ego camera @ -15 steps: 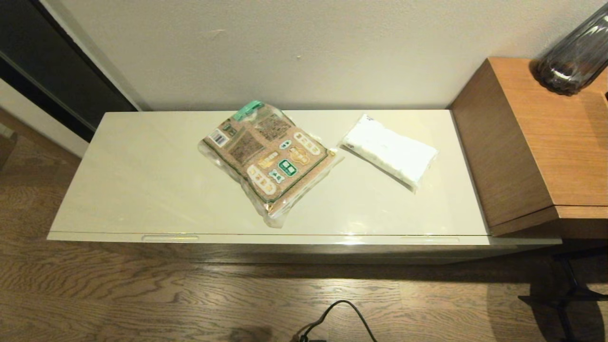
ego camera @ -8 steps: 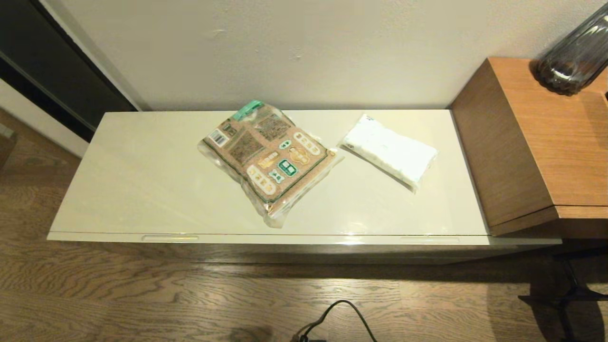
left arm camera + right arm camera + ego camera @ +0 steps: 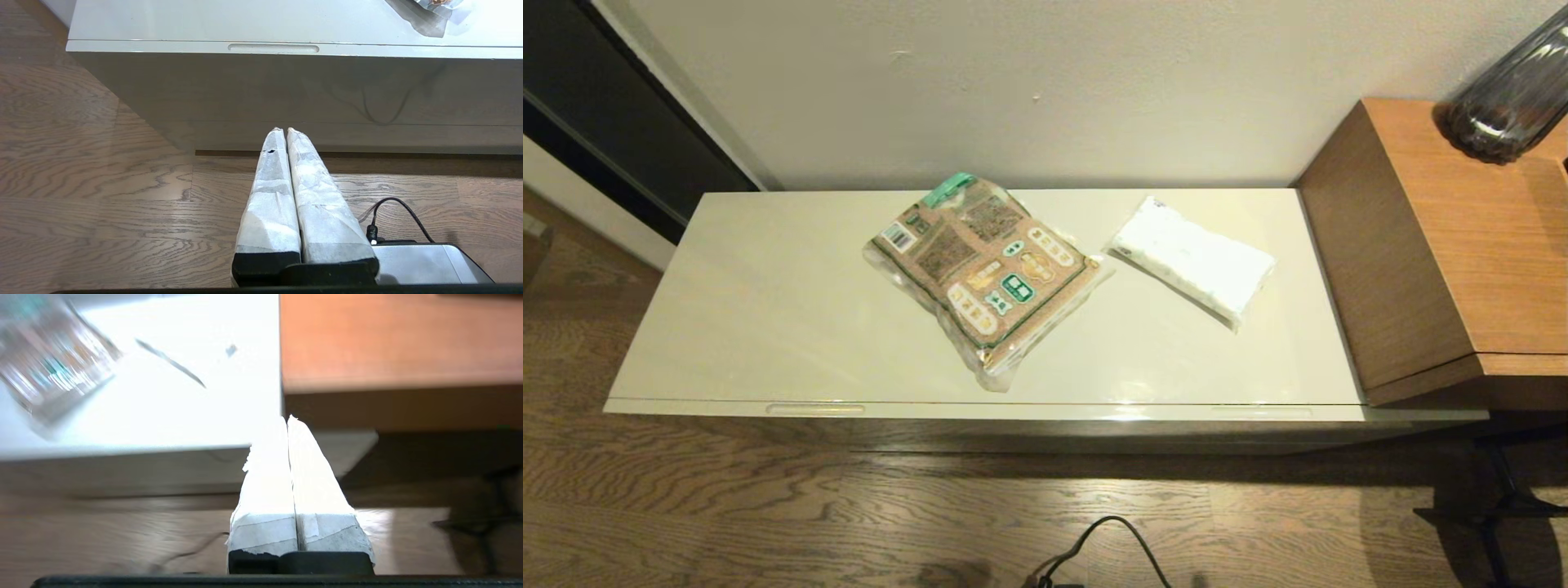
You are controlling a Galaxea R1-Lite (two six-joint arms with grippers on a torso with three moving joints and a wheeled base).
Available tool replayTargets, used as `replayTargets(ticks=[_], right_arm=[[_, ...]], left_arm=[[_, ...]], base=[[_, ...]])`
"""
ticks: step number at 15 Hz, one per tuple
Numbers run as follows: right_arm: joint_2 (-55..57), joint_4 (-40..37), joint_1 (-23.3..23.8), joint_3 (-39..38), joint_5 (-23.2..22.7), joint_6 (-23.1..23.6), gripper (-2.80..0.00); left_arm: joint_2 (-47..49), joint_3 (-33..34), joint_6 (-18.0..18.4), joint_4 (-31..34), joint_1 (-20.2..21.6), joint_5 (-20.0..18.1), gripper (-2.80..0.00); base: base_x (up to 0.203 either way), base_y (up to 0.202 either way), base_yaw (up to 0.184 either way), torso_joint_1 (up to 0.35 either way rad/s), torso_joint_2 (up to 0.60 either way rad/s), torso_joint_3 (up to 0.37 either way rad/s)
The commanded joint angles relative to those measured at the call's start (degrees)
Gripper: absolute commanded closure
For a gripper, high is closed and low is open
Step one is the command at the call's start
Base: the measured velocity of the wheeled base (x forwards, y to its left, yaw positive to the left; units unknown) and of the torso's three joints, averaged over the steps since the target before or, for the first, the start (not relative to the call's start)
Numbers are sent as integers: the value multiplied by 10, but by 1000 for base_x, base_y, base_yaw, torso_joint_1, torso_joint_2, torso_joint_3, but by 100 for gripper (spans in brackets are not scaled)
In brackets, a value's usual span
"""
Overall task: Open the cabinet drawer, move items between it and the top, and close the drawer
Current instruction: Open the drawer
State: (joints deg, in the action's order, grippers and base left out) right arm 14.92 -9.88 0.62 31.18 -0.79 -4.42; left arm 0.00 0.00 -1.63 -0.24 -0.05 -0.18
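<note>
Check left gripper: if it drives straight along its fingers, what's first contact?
Likely the cabinet front, low down, under the closed cabinet drawer. The shut left gripper points at it over bare floor; depth is unclear.

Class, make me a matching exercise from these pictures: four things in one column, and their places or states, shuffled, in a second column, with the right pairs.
Things:
1. brown-and-green packet
2. white pack
3. cabinet drawer
4. left gripper

Places or states:
A. shut, with nothing in it, low before the cabinet front
B. closed, flush under the top
C. on the cream-white top, near its middle
D. on the top, nearer the wooden block unit

Pairs: 1-C, 2-D, 3-B, 4-A
</note>
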Motion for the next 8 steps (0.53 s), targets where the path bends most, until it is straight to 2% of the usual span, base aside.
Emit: replayTargets(ticks=[1,2,4,6,8], right_arm=[[162,-129,0,142,-5,-33,0],[209,-185,-1,172,-13,-36,0],[327,-238,-2,195,-24,-33,0],[412,-256,-16,207,-44,-38,0],[493,-248,-65,215,-65,-70,0]], left_arm=[[1,0,0,0,0,0,0],[1,0,0,0,0,0,0],[1,0,0,0,0,0,0],[1,0,0,0,0,0,0],[1,0,0,0,0,0,0]], base=[[0,0,0,0,0,0],[0,0,0,0,0,0],[0,0,0,0,0,0],[0,0,0,0,0,0],[0,0,0,0,0,0]])
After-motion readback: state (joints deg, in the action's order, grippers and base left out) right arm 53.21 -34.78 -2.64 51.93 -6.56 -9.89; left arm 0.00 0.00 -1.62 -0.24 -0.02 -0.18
